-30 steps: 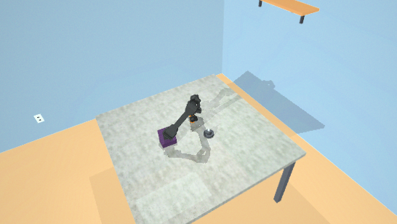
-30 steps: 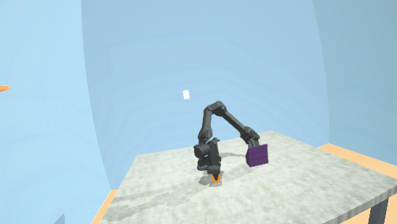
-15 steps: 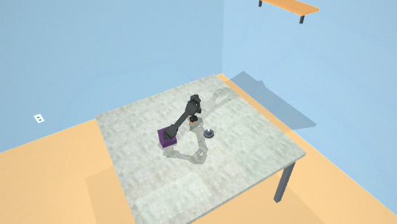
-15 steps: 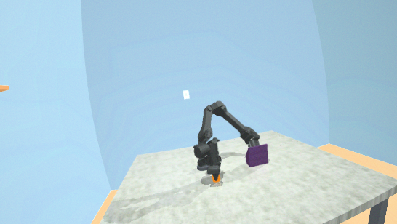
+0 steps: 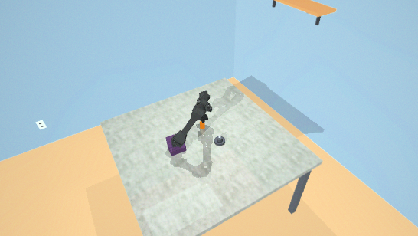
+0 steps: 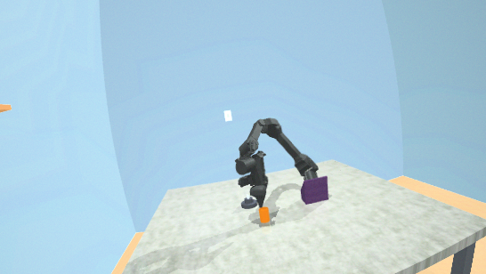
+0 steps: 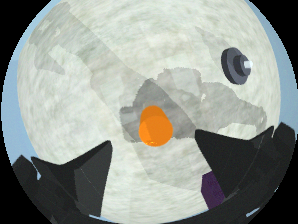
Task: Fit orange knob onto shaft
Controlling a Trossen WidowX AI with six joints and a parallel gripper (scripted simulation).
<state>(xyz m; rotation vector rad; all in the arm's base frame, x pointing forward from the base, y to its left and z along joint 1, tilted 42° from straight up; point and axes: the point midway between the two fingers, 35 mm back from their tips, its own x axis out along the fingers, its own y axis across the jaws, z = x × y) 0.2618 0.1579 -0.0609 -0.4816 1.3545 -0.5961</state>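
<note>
The orange knob (image 5: 202, 126) (image 6: 264, 215) (image 7: 155, 129) appears to stand upright on the table, off to one side of the pedestal. Its underside and hole are hidden. The dark round pedestal (image 5: 220, 142) (image 6: 249, 205) (image 7: 228, 66) is bare of the knob. Its short silver shaft (image 7: 248, 64) shows at the upper right in the wrist view; its flat side cannot be made out. My gripper (image 5: 204, 119) (image 6: 262, 206) (image 7: 153, 137) is open just above the knob. In the wrist view the knob lies between the two spread fingers, with a gap on each side.
The arm's purple base block (image 5: 176, 148) (image 6: 315, 190) (image 7: 212, 190) is on the pale mottled table (image 5: 253, 180) (image 6: 356, 231). The pedestal is a short way from the knob. The arm's shadow falls across the table around the knob. A wall shelf (image 5: 306, 5) is high up, away from the table.
</note>
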